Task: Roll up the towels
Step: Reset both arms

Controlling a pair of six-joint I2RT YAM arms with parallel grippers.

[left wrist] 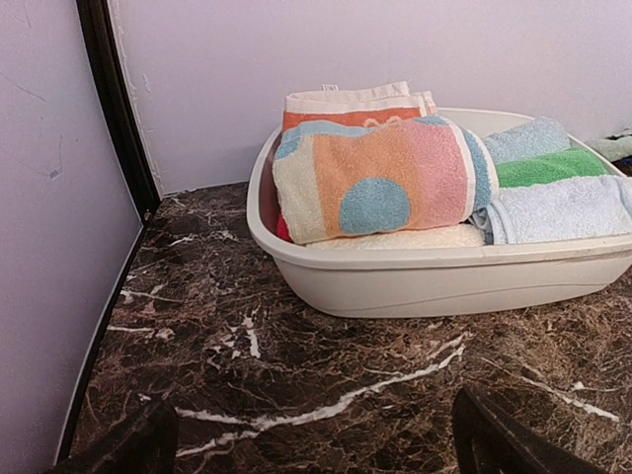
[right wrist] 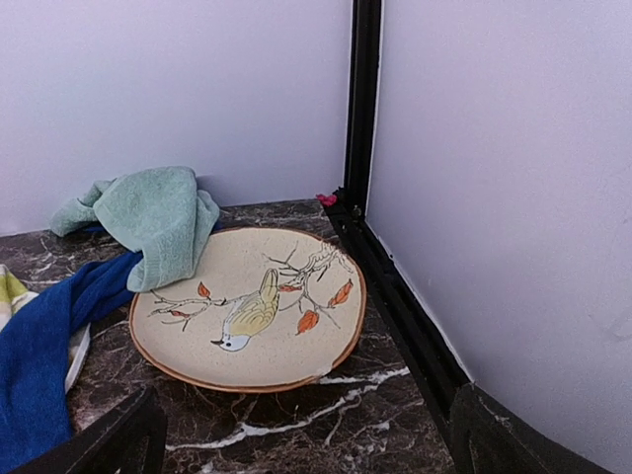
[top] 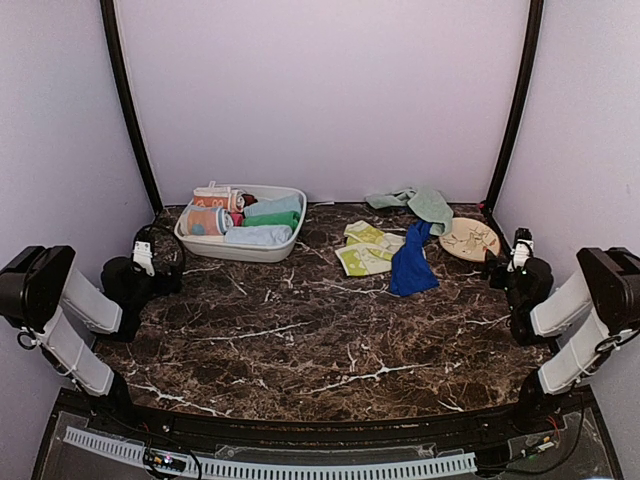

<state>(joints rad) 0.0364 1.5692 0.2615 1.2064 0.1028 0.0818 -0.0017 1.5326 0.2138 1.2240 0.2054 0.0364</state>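
Note:
Several rolled towels lie in the white tub (top: 290, 238): a peach, pink and blue spotted roll (top: 205, 220), a light-blue roll (top: 258, 236), a green roll (top: 272, 219). Loose on the table are a mint towel (top: 418, 203), a yellow-green towel (top: 365, 249) and a dark blue towel (top: 411, 262). My left gripper (top: 163, 252) is open and empty, just left of the tub. In the left wrist view the spotted roll (left wrist: 380, 178) fills the tub's (left wrist: 415, 281) near end. My right gripper (top: 497, 263) is open and empty near the plate. The right wrist view shows the mint towel (right wrist: 148, 219) and the dark blue towel (right wrist: 44, 346).
A round beige plate with a bird painting (top: 470, 240) sits at the back right, with the mint towel's edge on its rim (right wrist: 247, 380). Black frame posts (top: 128, 110) stand at both back corners. Pale walls close in the sides and back.

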